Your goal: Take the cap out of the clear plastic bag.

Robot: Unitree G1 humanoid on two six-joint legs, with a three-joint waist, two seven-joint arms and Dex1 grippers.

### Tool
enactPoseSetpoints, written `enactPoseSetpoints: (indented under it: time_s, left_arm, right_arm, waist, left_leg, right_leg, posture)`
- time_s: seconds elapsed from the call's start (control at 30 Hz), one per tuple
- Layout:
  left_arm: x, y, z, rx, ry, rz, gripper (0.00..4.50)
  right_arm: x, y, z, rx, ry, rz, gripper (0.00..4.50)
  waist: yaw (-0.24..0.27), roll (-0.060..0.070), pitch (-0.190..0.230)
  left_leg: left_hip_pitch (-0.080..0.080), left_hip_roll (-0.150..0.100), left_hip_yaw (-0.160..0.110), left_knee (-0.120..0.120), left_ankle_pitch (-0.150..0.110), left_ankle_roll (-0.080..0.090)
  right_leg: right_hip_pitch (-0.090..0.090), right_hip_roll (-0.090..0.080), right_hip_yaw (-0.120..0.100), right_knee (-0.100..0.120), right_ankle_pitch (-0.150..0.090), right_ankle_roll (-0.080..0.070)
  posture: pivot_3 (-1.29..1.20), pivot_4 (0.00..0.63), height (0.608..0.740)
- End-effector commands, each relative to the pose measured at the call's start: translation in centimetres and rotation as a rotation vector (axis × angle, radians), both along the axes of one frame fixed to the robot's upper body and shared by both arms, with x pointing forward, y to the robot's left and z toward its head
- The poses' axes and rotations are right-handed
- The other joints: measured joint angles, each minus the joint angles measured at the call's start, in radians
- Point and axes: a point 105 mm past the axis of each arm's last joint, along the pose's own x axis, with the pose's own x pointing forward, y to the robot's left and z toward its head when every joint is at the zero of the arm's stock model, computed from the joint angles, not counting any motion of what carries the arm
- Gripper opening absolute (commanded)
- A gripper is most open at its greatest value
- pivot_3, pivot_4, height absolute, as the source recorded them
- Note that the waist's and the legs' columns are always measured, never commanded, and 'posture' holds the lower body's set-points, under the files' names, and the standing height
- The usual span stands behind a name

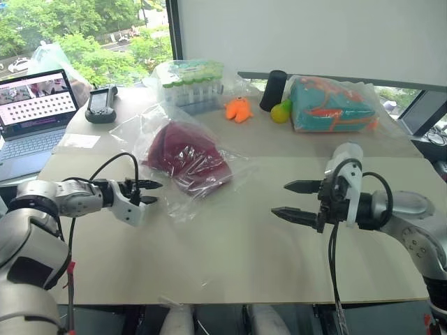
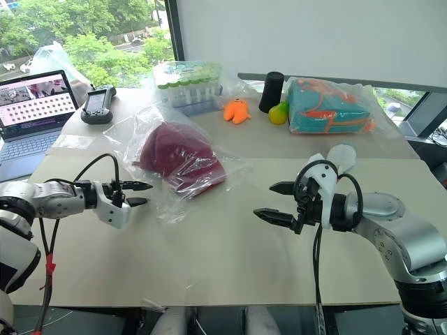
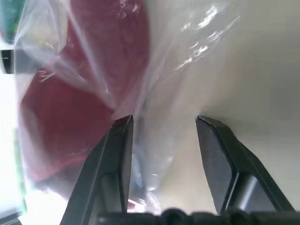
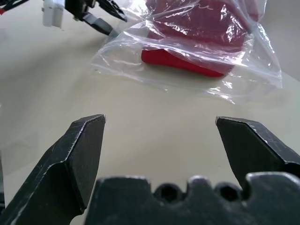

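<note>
left eye view: cap (image 1: 185, 157) just beyond left end effector (image 1: 151, 192).

Bright daylight pours in from the windows (image 1: 84, 35) at the back, so the bench (image 1: 230, 244) looks evenly lit. Glare sparkles on the clear plastic bag (image 4: 225, 70). Left wrist view is soft, blurry up close.

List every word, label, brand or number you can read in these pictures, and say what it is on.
No text can be read.
Cap, inside the clear plastic bag: a thin white script mark, too small to read.
Laptop screen: rows of small tiles, too small to read.
Tube rack: no legible labels.
Teal box: orange pattern, no readable words.
</note>
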Motion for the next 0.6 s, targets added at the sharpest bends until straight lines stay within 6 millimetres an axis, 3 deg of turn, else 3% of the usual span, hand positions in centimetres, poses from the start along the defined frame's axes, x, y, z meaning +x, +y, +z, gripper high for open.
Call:
enactPoseSetpoints:
  time_s: [0.03, 0.1, 0.2, 0.3, 0.37, 0.47, 0.6]
  left_arm:
    - [-1.2, 1.9, 1.1, -0.019, 0.195, 0.087, 2.25]
    - [-1.8, 2.8, 1.9, -0.072, 0.419, 0.241, 2.25]
    - [-1.8, 1.4, 5.2, -0.309, 0.807, 0.297, 2.25]
    - [-0.8, -0.4, 8.8, -0.547, 0.947, 0.266, 2.25]
    - [-0.4, -1.3, 9.7, -0.612, 0.978, 0.245, 2.25]
    - [0.0, -2.5, 9.6, -0.661, 0.996, 0.199, 2.96]
    - [0.4, -5.1, 8.7, -0.638, 0.983, 0.107, 4.40]
  right_arm:
    - [0.1, 0.1, 1.2, 0.003, -0.061, 0.028, 4.50]
    - [0.3, 0.1, 1.3, 0.005, -0.054, 0.034, 4.50]
    - [0.5, 0.3, 1.2, 0.004, -0.052, 0.044, 4.50]
    - [0.6, 0.4, 1.4, 0.007, -0.050, 0.054, 4.50]
    - [0.7, 0.5, 1.4, 0.007, -0.050, 0.060, 4.50]
    - [0.8, 0.7, 1.4, 0.002, -0.051, 0.067, 4.50]
    - [0.8, 0.7, 1.4, 0.001, -0.053, 0.070, 4.50]
  waist:
    - [0.002, -0.001, 0.000]
    - [0.002, -0.002, 0.001]
    - [0.002, -0.005, 0.003]
    - [0.002, -0.005, 0.003]
    - [-0.002, -0.005, 0.003]
    - [-0.006, -0.004, 0.003]
    - [-0.011, -0.004, 0.003]
  left_leg:
    - [0.000, 0.000, 0.000, 0.001, 0.000, 0.000]
    - [-0.001, 0.000, 0.000, 0.002, 0.000, 0.000]
    - [-0.003, -0.001, -0.002, 0.005, 0.000, 0.000]
    - [-0.005, -0.001, -0.004, 0.005, 0.000, 0.000]
    - [-0.005, -0.001, -0.005, 0.005, 0.000, 0.000]
    - [-0.005, -0.001, -0.006, 0.004, 0.000, 0.000]
    - [-0.005, 0.000, -0.007, 0.004, 0.000, 0.000]
  right_leg:
    - [0.000, 0.000, -0.001, 0.000, 0.000, 0.000]
    - [0.000, 0.001, -0.001, 0.000, 0.000, -0.001]
    - [0.000, 0.001, -0.002, -0.001, 0.000, 0.000]
    - [0.000, 0.000, -0.004, 0.000, -0.001, 0.000]
    - [0.000, 0.000, -0.005, 0.000, -0.001, 0.001]
    - [-0.001, 0.000, -0.006, 0.003, -0.003, 0.004]
    - [-0.002, 0.001, -0.006, 0.006, -0.003, 0.003]
  posture:
    - [0.00, 0.150, 0.740]
    - [0.00, 0.150, 0.740]
    - [0.00, 0.150, 0.740]
    - [0.00, 0.150, 0.740]
    - [0.00, 0.150, 0.740]
    - [0.00, 0.150, 0.740]
    - [0.00, 0.150, 0.740]
